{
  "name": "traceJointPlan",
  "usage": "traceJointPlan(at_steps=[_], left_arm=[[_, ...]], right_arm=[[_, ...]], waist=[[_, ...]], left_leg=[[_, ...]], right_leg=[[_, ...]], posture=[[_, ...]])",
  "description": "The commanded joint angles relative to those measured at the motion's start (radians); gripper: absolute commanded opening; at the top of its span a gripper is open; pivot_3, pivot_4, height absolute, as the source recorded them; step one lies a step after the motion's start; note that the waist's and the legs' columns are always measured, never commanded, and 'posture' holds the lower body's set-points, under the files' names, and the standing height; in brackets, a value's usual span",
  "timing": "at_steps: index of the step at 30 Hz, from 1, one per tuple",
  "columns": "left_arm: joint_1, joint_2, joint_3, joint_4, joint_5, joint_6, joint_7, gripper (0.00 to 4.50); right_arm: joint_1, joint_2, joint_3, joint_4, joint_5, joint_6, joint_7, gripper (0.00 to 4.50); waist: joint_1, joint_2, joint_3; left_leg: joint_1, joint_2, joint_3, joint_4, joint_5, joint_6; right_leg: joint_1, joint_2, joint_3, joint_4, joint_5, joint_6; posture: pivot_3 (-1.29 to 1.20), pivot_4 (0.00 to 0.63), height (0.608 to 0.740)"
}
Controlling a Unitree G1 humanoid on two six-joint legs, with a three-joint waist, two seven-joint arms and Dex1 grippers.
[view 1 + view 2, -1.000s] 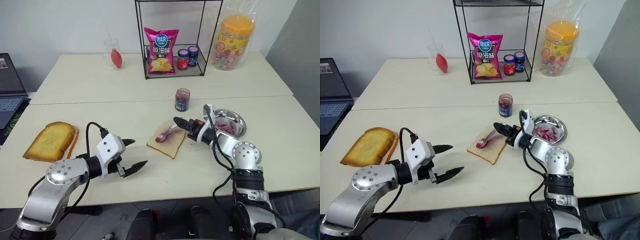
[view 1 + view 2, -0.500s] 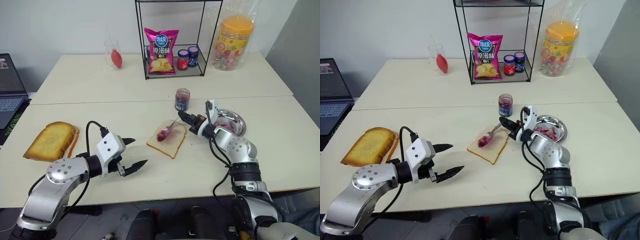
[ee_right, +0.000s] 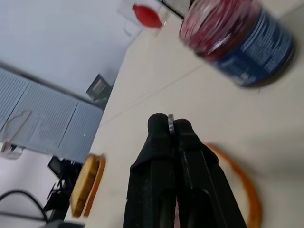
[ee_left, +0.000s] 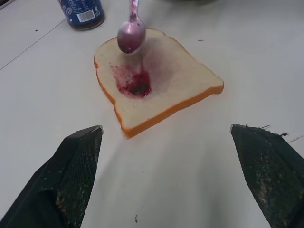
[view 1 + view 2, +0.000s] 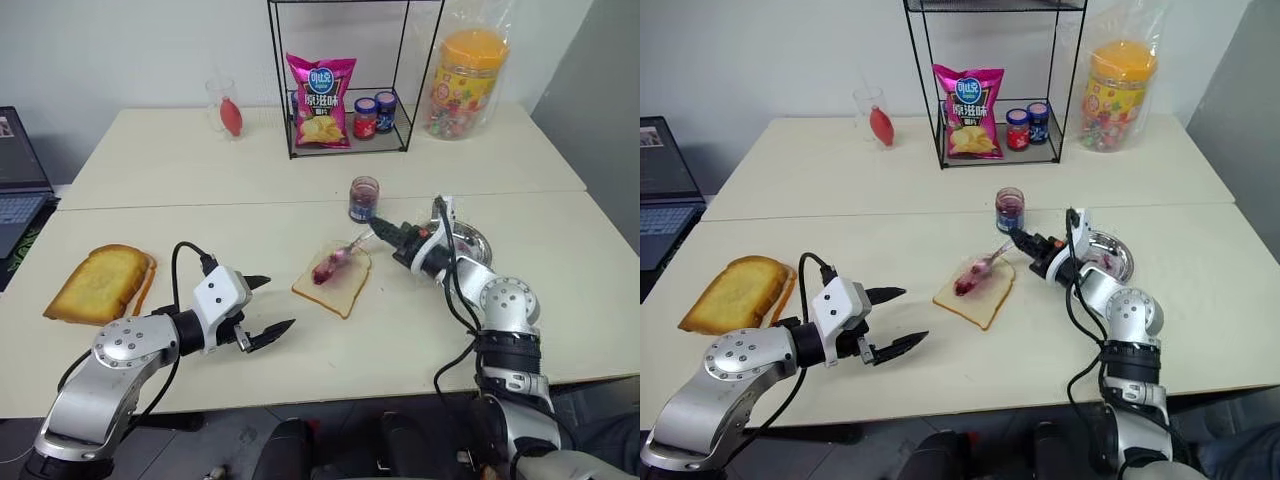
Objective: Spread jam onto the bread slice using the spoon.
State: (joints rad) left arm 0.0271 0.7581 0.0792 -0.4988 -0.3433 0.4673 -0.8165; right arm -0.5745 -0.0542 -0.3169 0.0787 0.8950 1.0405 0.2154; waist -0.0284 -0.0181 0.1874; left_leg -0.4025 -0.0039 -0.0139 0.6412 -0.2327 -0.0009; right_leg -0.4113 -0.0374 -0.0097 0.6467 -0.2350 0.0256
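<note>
I can make out some wording: the pink crisp bag (image 5: 321, 101) beyond my right claw (image 5: 383, 231) carries the large Chinese characters 原滋味 (original flavour).

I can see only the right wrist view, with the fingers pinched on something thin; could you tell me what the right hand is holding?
Observer: The right hand is shut on the handle of the spoon, whose bowl is over the bread slice.
Operator: Is any jam on the bread?
Observer: Yes, a purple patch of jam sits near the slice's centre.
Operator: And the left hand?
Observer: The left hand is open, apart from the slice, holding nothing.
</note>
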Motion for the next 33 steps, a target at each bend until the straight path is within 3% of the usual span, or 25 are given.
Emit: traceJointPlan(at_steps=[1, 10, 17, 33], left_arm=[[-0.004, 0.002, 0.021, -0.015, -0.009, -0.014, 0.002, 4.5], [-0.005, 0.001, 0.011, -0.011, -0.008, -0.018, -0.004, 4.5], [-0.004, 0.001, 0.008, -0.009, -0.002, -0.028, -0.005, 4.5], [-0.029, -0.008, -0.014, -0.006, -0.003, -0.026, 0.001, 4.5]], right_arm=[[0.009, 0.027, 0.011, -0.087, 0.066, 0.051, -0.025, 0.01], [0.05, 0.084, 0.1, -0.06, -0.037, -0.038, -0.036, 0.01], [0.02, 0.042, 0.103, 0.022, -0.087, -0.097, 0.004, 0.01], [-0.073, -0.018, -0.039, 0.176, -0.067, -0.153, -0.018, 0.01]], waist=[[0.0, 0.0, 0.0], [-0.001, 0.0, 0.0], [-0.001, 0.0, 0.0], [0.002, 0.0, 0.0]], left_leg=[[0.0, 0.0, 0.0, 0.0, 0.0, 0.0], [0.0, 0.0, 0.001, 0.0, 0.0, 0.0], [0.0, 0.0, 0.0, 0.001, 0.0, 0.0], [0.0, 0.0, 0.0, 0.001, 0.0, 0.0]], right_leg=[[0.0, 0.0, 0.0, 0.0, 0.0, 0.0], [0.0, 0.0, 0.0, 0.0, 0.0, 0.0], [0.0, 0.0, 0.0, 0.0, 0.0, 0.0], [0.001, 0.0, 0.0, 0.0, 0.0, 0.0]], posture=[[0.0, 0.15, 0.74], [0.0, 0.15, 0.74], [0.0, 0.15, 0.74], [0.0, 0.15, 0.74]])
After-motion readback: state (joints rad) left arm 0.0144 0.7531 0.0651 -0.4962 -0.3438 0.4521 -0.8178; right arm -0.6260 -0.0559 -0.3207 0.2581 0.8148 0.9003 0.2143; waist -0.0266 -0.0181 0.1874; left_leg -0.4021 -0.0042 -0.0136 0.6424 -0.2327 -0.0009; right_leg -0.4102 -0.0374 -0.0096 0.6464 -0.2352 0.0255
